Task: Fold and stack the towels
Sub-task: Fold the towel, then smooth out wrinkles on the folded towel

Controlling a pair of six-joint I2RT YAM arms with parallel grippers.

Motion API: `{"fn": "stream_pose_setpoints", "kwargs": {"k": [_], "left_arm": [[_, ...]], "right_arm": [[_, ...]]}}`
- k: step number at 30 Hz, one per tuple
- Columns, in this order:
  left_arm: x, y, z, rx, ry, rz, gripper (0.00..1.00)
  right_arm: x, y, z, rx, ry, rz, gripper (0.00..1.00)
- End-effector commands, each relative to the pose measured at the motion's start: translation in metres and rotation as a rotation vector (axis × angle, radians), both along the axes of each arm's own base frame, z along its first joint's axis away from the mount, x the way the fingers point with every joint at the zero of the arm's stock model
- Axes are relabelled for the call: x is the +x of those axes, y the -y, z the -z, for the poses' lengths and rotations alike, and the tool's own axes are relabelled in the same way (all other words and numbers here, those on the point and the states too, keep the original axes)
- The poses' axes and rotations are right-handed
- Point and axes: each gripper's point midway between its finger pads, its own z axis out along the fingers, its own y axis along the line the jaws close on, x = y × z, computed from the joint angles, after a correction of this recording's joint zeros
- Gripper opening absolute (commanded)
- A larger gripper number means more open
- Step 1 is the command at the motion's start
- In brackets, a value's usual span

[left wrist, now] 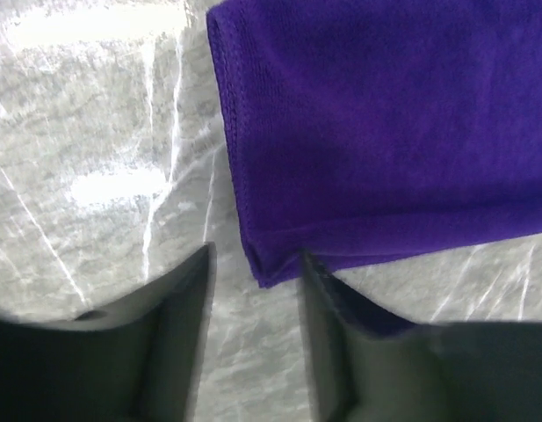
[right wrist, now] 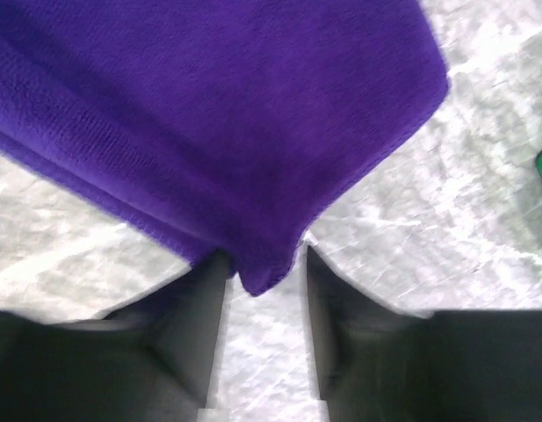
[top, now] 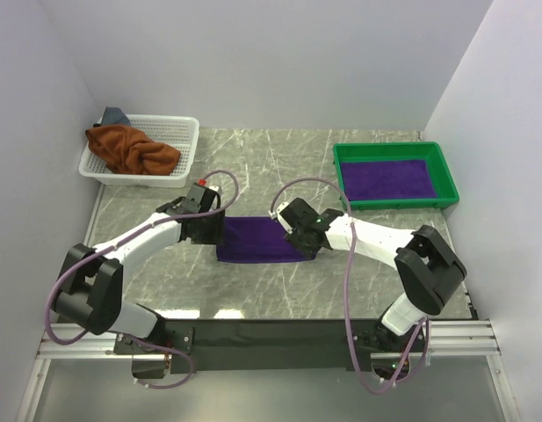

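A folded purple towel lies flat on the marble table between my two grippers. My left gripper is open at its left end; in the left wrist view the towel's corner sits just ahead of the gap between the fingers. My right gripper is open at its right end; in the right wrist view the towel's corner pokes between the fingers. A second purple towel lies folded in the green tray. A rust-brown towel is bunched in the white basket, with a grey-blue towel behind it.
The white basket stands at the back left, the green tray at the back right. White walls close in the table on three sides. The black base rail runs along the near edge.
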Motion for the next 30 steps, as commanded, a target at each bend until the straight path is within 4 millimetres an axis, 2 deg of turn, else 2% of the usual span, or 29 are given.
{"fn": "stream_pose_setpoints", "kwargs": {"k": [1, 3, 5, 7, 10, 12, 13, 15, 18, 19, 21, 22, 24, 25, 27, 29, 30], "left_arm": [[-0.003, 0.009, -0.027, -0.083, 0.041, -0.010, 0.57], [-0.006, 0.012, -0.041, -0.115, 0.059, -0.013, 0.72], [-0.010, 0.012, -0.063, -0.154, 0.106, -0.022, 0.77], [-0.011, 0.015, -0.085, -0.216, 0.161, -0.053, 0.79], [-0.010, 0.024, -0.103, -0.310, 0.188, -0.104, 0.77], [-0.006, 0.038, -0.111, -0.376, 0.196, -0.121, 0.74], [-0.003, 0.042, -0.109, -0.383, 0.193, -0.123, 0.72], [0.003, 0.055, -0.111, -0.405, 0.209, -0.123, 0.63], [0.013, 0.065, -0.095, -0.390, 0.205, -0.132, 0.55], [0.014, 0.064, -0.078, -0.366, 0.177, -0.142, 0.52], [0.019, 0.066, -0.065, -0.365, 0.170, -0.167, 0.44], [0.014, 0.063, -0.045, -0.343, 0.133, -0.179, 0.41], [0.009, 0.061, -0.028, -0.342, 0.096, -0.212, 0.32], [0.003, 0.050, -0.008, -0.298, 0.078, -0.254, 0.27], [-0.004, 0.044, 0.006, -0.299, 0.053, -0.302, 0.21], [-0.018, 0.036, 0.022, -0.300, 0.023, -0.348, 0.17], [-0.026, 0.030, 0.030, -0.292, 0.010, -0.362, 0.16]], "right_arm": [[-0.011, -0.006, -0.023, 0.049, 0.020, -0.015, 0.55], [-0.015, -0.009, -0.044, 0.107, 0.052, -0.005, 0.58], [-0.018, -0.012, -0.060, 0.171, 0.071, 0.012, 0.60], [-0.017, -0.017, -0.085, 0.267, 0.126, 0.035, 0.60], [-0.013, -0.026, -0.104, 0.393, 0.161, 0.138, 0.58], [-0.009, -0.030, -0.103, 0.458, 0.165, 0.251, 0.55], [-0.005, -0.033, -0.100, 0.510, 0.172, 0.332, 0.54], [0.003, -0.029, -0.092, 0.517, 0.197, 0.427, 0.52], [0.012, -0.026, -0.078, 0.575, 0.211, 0.569, 0.52], [0.013, -0.028, -0.071, 0.614, 0.204, 0.617, 0.52], [0.016, -0.025, -0.059, 0.636, 0.189, 0.662, 0.52], [0.015, -0.024, -0.049, 0.656, 0.176, 0.683, 0.52], [0.011, -0.024, -0.031, 0.648, 0.139, 0.697, 0.51], [0.005, -0.025, -0.020, 0.649, 0.103, 0.699, 0.51], [-0.006, -0.019, 0.003, 0.612, 0.057, 0.720, 0.51], [-0.014, -0.018, 0.014, 0.618, 0.020, 0.742, 0.50], [-0.022, -0.012, 0.024, 0.601, 0.001, 0.767, 0.50]]}}
